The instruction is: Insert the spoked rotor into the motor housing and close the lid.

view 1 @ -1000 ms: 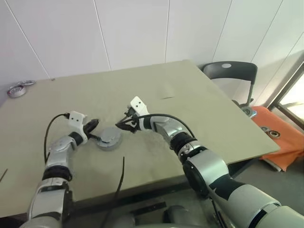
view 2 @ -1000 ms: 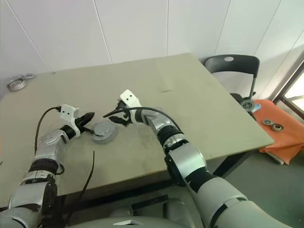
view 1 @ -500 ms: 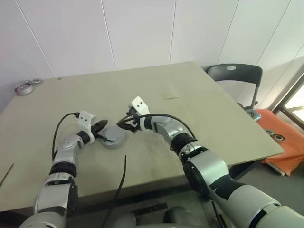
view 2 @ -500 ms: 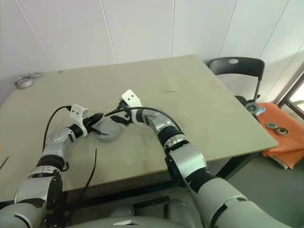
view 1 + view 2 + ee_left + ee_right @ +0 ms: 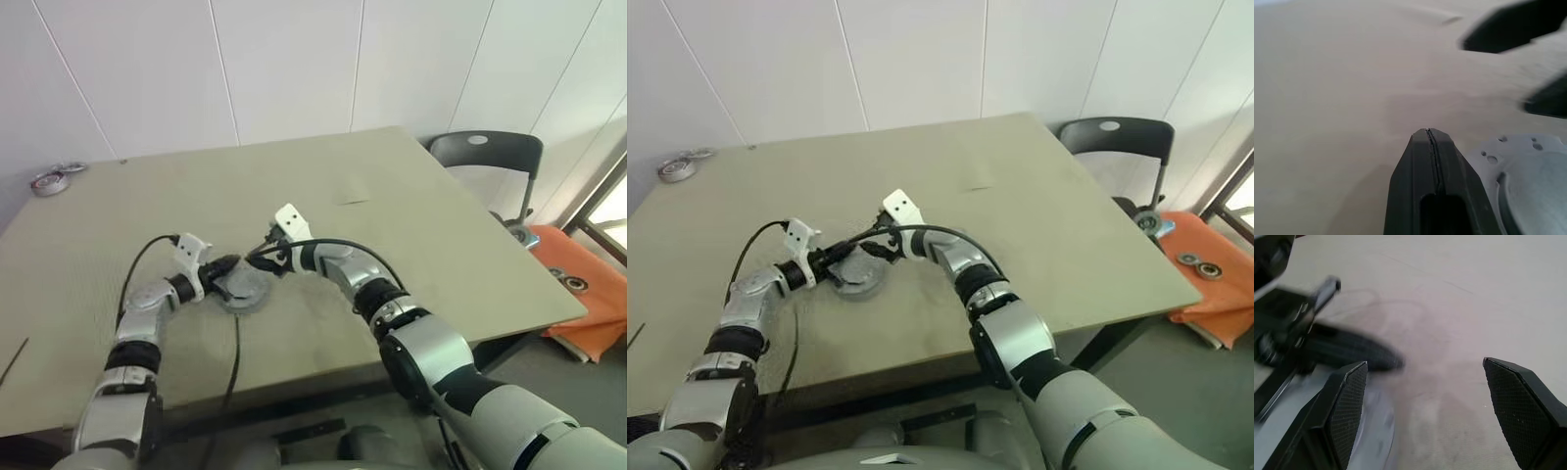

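A round, squat grey motor housing (image 5: 245, 288) sits on the table with a flat grey lid (image 5: 1528, 181) covering its top. The spoked rotor is hidden. My left gripper (image 5: 227, 264) is shut, its joined fingertips (image 5: 1428, 134) lying low at the lid's left edge; I cannot tell whether they touch it. From the right, my right gripper (image 5: 263, 257) hovers open and empty just above the housing's far edge, its fingers (image 5: 1352, 396) spread wide. The two grippers' tips are close together over the lid.
A black cable (image 5: 235, 338) shows across the table's front. Small metal rings (image 5: 49, 180) lie at the far left corner. A black chair (image 5: 480, 157) stands beyond the right edge, and an orange mat (image 5: 578, 289) with parts lies on the floor.
My left gripper has swung right, from beside the housing to its edge, staying shut. The right gripper has held its place, open. The camera tilted early on.
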